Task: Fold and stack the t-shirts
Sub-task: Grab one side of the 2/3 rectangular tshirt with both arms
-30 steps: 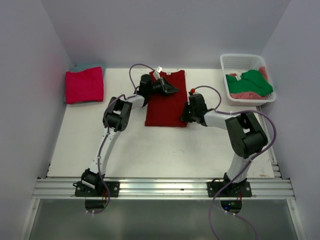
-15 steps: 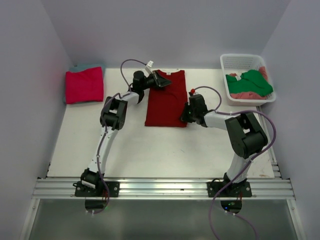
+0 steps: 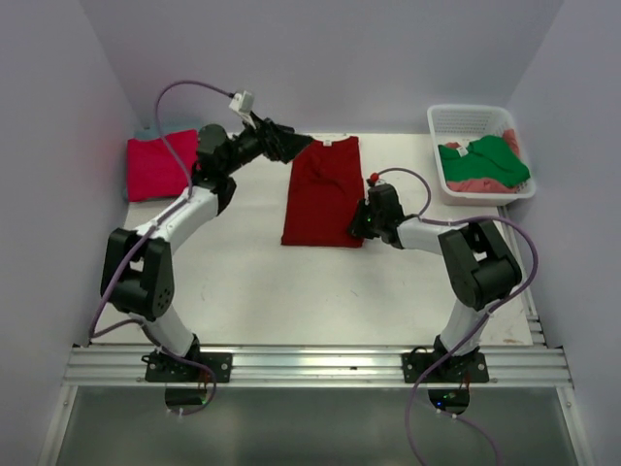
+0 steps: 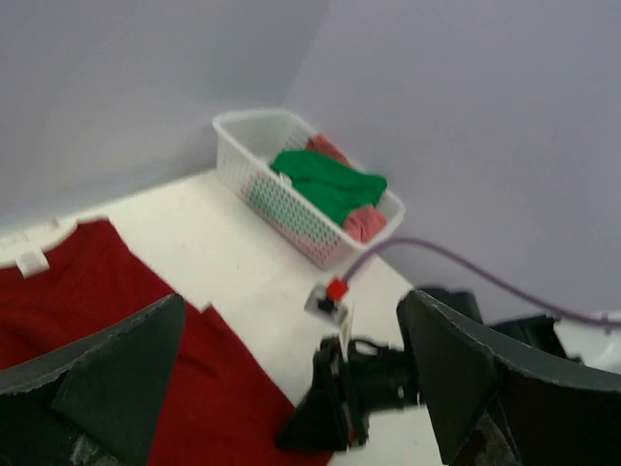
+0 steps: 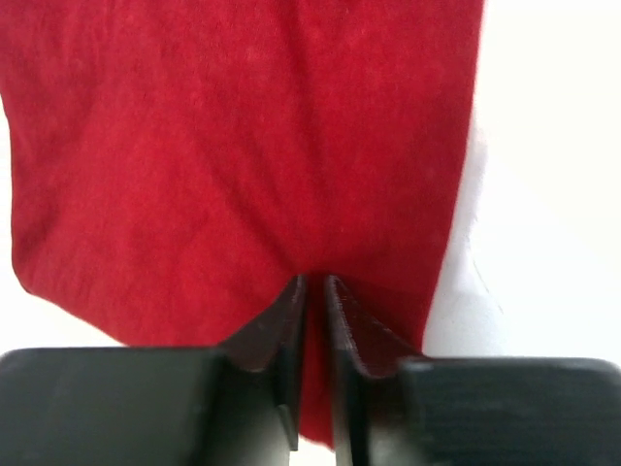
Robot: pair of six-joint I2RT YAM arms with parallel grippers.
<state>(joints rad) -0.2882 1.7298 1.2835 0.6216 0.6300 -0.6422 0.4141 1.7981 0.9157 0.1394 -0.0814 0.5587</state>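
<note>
The setting is a robotics lab cell, not a home. Bare lavender-grey walls (image 3: 320, 58) box in a white bench (image 3: 291, 291) on three sides. The left arm (image 3: 179, 216) and the right arm (image 3: 475, 262) are bolted to an aluminium rail (image 3: 320, 364) along the bench's near edge and trail purple cables (image 3: 199, 83). The only household things are laundry. A white lattice basket (image 3: 466, 109) holding a green t-shirt (image 3: 490, 155) sits beyond and right of the right jaws. A dark red t-shirt (image 3: 325, 189) lies flat beneath those jaws. A folded magenta-pink t-shirt (image 3: 160, 165) lies left of the left jaws.

flat shirt (image 3: 323, 189) centre, stack (image 3: 155, 167) left, basket (image 3: 472, 123) right
</note>
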